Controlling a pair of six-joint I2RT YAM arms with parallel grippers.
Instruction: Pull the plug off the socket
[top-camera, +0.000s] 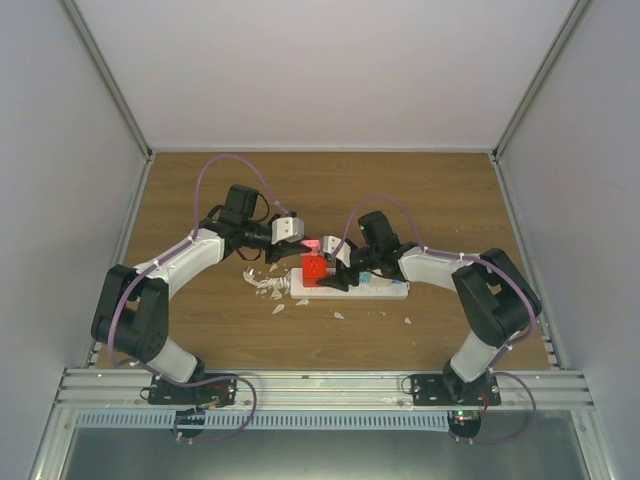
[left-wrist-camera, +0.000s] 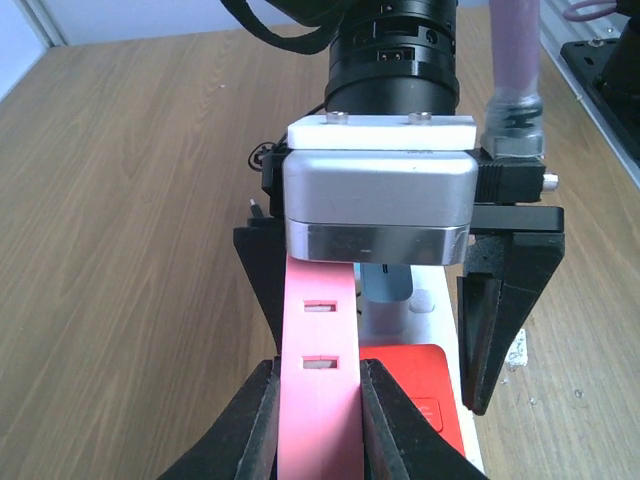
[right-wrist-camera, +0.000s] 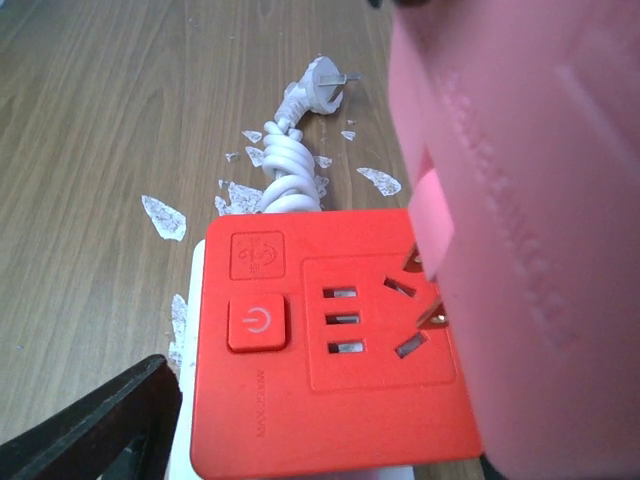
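Left pincer (left-wrist-camera: 318, 425) clamped on pink plug (right-wrist-camera: 520, 200), prongs at red adapter (right-wrist-camera: 320, 350) atop power strip (top-camera: 378, 290); right pincer (top-camera: 341, 271) straddles it. Whether it grips, I cannot tell. My skewed pull could bend prongs or lift the power strip.

A robotics lab test cell: plain white panels (top-camera: 330, 70) wall in a wood-grain desk (top-camera: 440, 190), with two robot arms (top-camera: 185, 255) bolted to an aluminium rail (top-camera: 320, 385).

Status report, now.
Left end effector shut on pink plug. Right end effector straddles power strip, grip unclear. Prongs partly exposed at red socket block. White flakes alongside.
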